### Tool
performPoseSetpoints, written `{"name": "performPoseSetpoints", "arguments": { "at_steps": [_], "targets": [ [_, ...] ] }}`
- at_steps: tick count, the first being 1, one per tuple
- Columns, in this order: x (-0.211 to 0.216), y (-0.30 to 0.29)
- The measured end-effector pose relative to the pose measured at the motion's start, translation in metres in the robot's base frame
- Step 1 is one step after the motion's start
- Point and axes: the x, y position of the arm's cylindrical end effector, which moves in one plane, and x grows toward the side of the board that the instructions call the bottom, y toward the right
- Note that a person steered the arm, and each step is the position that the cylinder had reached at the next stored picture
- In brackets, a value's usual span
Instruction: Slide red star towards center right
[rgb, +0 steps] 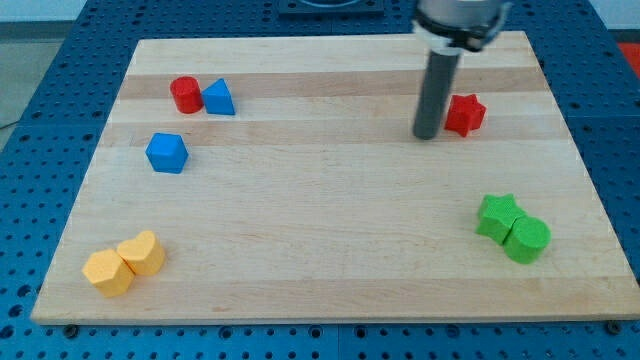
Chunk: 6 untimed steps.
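The red star (465, 114) lies on the wooden board (330, 230) at the view's upper right. My tip (429, 135) rests on the board just left of the star, close to its left side; I cannot tell whether it touches. The dark rod rises from the tip to the arm at the view's top.
A red cylinder (185, 94) and a blue triangle (219, 98) sit together at the upper left. A blue block (167, 153) lies below them. Two yellow blocks (125, 264) sit at the lower left. A green star (498, 217) and green cylinder (527, 240) sit at the lower right.
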Motion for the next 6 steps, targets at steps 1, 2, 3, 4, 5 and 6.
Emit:
{"name": "performPoseSetpoints", "arguments": {
  "at_steps": [1,2,3,4,5,6],
  "targets": [
    [-0.041,-0.013],
    [-0.054,0.022],
    [-0.027,0.063],
    [-0.002,0.092],
    [-0.011,0.091],
    [-0.065,0.059]
  ]
}}
